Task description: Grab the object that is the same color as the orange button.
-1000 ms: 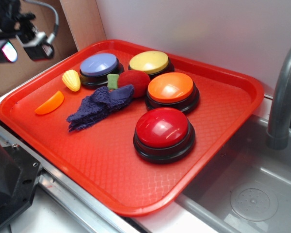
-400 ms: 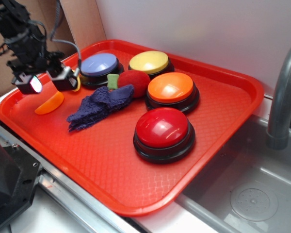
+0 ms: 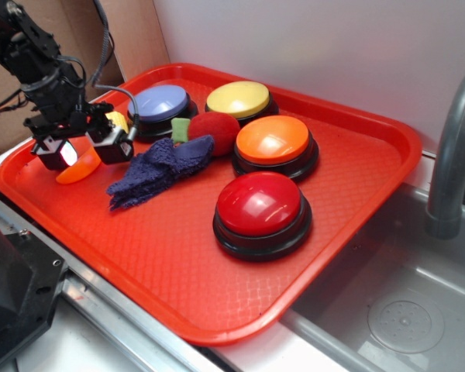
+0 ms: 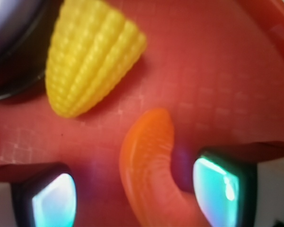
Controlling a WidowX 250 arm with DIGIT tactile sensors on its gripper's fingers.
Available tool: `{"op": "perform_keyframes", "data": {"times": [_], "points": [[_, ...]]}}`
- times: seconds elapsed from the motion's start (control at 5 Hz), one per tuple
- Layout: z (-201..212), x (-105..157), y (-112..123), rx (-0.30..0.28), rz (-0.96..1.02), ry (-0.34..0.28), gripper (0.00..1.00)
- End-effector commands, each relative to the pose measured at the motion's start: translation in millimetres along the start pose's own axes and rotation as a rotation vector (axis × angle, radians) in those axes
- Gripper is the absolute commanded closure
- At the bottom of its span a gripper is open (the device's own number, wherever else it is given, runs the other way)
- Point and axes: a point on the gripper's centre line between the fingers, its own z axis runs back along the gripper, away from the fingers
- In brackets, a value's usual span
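At the far left of the exterior view, the gripper (image 3: 84,152) is seen lowered over the left part of the red tray (image 3: 178,263), its jaws spread apart with nothing clamped between them. Under and between the two fingers, the orange fruit-slice wedge (image 3: 81,167) lies flat on the tray floor, partly hidden by the arm. In the wrist view the wedge (image 4: 149,175) is found in the lower middle of the frame, curved like a crescent, with the left fingertip (image 4: 49,196) well clear of it and the right fingertip (image 4: 220,187) just beside its inner curve; whether that pad touches it cannot be told. A yellow corn-shaped toy (image 4: 87,59) is seen in the upper left of the wrist frame, near the wedge but apart from it.

Moving right in the exterior view, a blue-topped button (image 3: 159,105) sits at the tray's back, with a crumpled dark blue cloth (image 3: 159,170) in front of it. A red plush ball (image 3: 215,132) with a green tab rests against the cloth. Further right, a yellow-topped button (image 3: 239,99) stands at the back, the orange button (image 3: 273,142) in the middle, and a red-topped button (image 3: 260,209) nearest the front. A grey faucet (image 3: 453,155) rises over a sink at the right edge.
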Motion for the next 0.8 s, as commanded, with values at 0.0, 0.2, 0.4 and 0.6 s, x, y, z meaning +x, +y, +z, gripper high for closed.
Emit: {"op": "perform_keyframes", "data": {"times": [0.0,0.2,0.4,0.6], "points": [[-0.4,1.9,3.7,0.032,0.016,-0.032,1.00],[-0.5,0.9,3.8,0.029,0.018,-0.030,1.00],[-1.2,0.4,4.0,0.031,0.027,-0.024,1.00],[7.7,1.7,2.2,0.051,0.036,-0.022,1.00]]}}
